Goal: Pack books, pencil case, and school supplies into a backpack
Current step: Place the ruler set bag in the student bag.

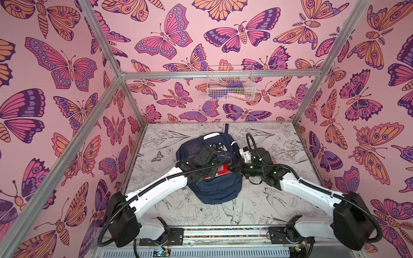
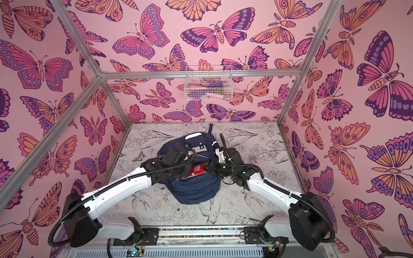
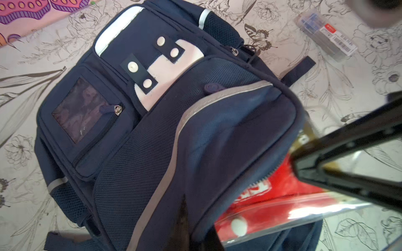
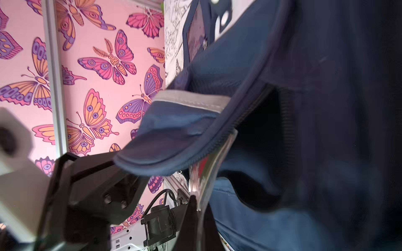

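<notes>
The backpack (image 1: 214,192) lay at table centre, its limp flap (image 3: 228,121) pinched by the closed left gripper (image 4: 125,168) at 9 o'clock. From 3 o'clock, the right gripper (image 3: 298,167) clamped the clear pouch (image 3: 272,206), half inside the opening. The pouch looked light, slick and floppy, so its stiffer zip edge seemed the safest hold.

A lab robot cell: aluminium frame (image 1: 156,74), butterfly-print walls (image 1: 178,33), flower-printed counter (image 1: 279,201), left arm (image 1: 156,192) and right arm (image 1: 312,189) bolted to a rail (image 1: 223,232).
</notes>
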You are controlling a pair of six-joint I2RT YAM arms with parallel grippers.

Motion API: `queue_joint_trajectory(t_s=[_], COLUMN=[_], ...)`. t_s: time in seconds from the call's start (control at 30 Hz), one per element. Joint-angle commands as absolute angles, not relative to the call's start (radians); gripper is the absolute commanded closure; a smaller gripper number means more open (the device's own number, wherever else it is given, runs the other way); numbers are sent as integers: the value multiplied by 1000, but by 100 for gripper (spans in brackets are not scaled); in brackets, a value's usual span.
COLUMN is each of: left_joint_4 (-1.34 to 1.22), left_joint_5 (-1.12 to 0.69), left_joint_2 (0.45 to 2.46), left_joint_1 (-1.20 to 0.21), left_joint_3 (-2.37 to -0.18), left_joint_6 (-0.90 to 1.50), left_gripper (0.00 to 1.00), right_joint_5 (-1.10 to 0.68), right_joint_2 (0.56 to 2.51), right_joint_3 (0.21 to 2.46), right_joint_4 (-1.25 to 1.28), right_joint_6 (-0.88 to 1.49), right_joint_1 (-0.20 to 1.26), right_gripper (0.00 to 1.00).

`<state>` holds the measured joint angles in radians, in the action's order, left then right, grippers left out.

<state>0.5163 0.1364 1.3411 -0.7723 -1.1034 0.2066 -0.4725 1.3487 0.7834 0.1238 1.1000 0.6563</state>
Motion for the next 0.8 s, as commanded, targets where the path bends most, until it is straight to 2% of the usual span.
queue_joint_trajectory(t_s=[0.0,0.17,0.27,0.33,0.4,0.43,0.57,0.77], left_joint_4=[345,340,333,326,314,311,295,276], left_joint_5=[-23,-102,-119,-129,-132,-136,-137,-136], left_joint_2=[1283,1236,1218,1205,1194,1191,1187,1181], left_joint_1=[-752,-732,-727,-723,-715,-711,-693,-678], left_joint_3=[-1089,-1070,-1045,-1023,-998,-989,-957,-919], left_joint_6=[237,238,242,247,257,262,284,309], left_gripper=[100,100,100,100,100,100,100,100], right_joint_5=[-453,-420,-343,-284,-238,-206,-111,61], right_joint_2=[1413,1496,1500,1492,1480,1467,1381,1146], right_joint_3=[850,901,939,952,968,974,964,926], right_joint_4=[299,292,177,98,15,-33,-196,-450], right_joint_6=[1139,1117,1064,1037,1009,990,911,797], right_joint_1=[689,694,694,688,682,682,680,666], right_gripper=[100,98,81,59,45,42,32,25])
